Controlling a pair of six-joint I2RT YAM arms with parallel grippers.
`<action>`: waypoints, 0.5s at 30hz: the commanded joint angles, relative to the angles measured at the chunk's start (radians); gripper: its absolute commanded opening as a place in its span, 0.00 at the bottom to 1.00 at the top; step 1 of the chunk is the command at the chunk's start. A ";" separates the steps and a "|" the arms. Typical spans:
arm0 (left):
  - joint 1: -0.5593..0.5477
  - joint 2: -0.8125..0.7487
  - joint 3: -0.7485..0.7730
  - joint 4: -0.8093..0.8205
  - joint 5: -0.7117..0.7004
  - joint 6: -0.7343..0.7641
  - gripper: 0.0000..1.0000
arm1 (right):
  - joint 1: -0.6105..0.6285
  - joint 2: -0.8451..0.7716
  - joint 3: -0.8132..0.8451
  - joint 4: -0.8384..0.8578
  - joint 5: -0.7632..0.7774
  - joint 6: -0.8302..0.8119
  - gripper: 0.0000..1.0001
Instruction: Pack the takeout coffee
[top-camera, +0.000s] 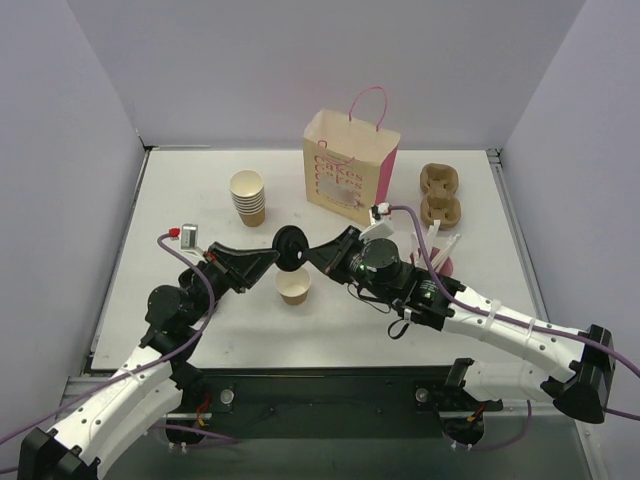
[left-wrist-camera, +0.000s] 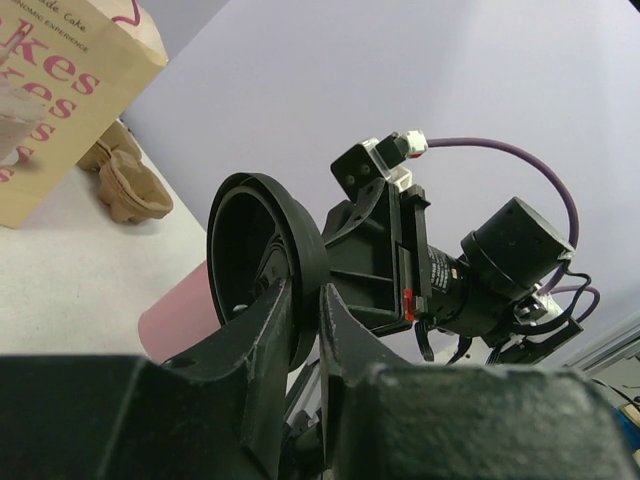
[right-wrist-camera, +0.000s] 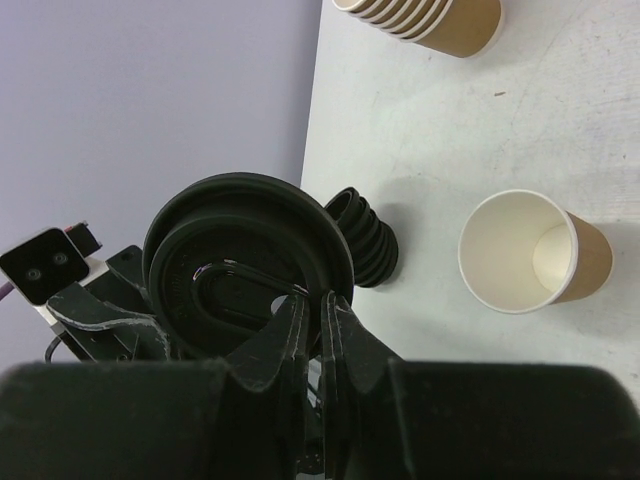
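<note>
A round black lid (top-camera: 291, 248) is held upright in the air between both grippers. My left gripper (top-camera: 280, 255) is opening to let go of its rim on the left, and my right gripper (top-camera: 310, 256) is shut on its rim from the right. The left wrist view shows the lid's (left-wrist-camera: 262, 265) hollow underside at my left gripper (left-wrist-camera: 306, 296). The right wrist view shows the lid's (right-wrist-camera: 235, 265) top face pinched in my right gripper (right-wrist-camera: 312, 300). The tan paper cup (top-camera: 294, 288) stands open and lidless on the table just below; it also shows in the right wrist view (right-wrist-camera: 530, 250).
A paper bag (top-camera: 350, 165) with pink handles stands at the back, a stack of lidless cups (top-camera: 248, 196) to its left, and a cardboard cup carrier (top-camera: 440, 193) to its right. A pink cup with straws (top-camera: 438, 258) sits behind my right arm. A stack of black lids (right-wrist-camera: 365, 240) lies by the cup.
</note>
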 joint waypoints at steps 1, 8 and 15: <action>-0.002 -0.038 -0.013 -0.041 -0.014 0.022 0.34 | 0.008 -0.009 0.074 -0.043 0.043 -0.075 0.00; -0.001 -0.098 0.062 -0.286 -0.057 0.151 0.70 | 0.005 0.011 0.175 -0.308 0.083 -0.227 0.00; -0.001 -0.136 0.246 -0.776 -0.263 0.391 0.86 | -0.023 0.153 0.344 -0.565 0.046 -0.370 0.00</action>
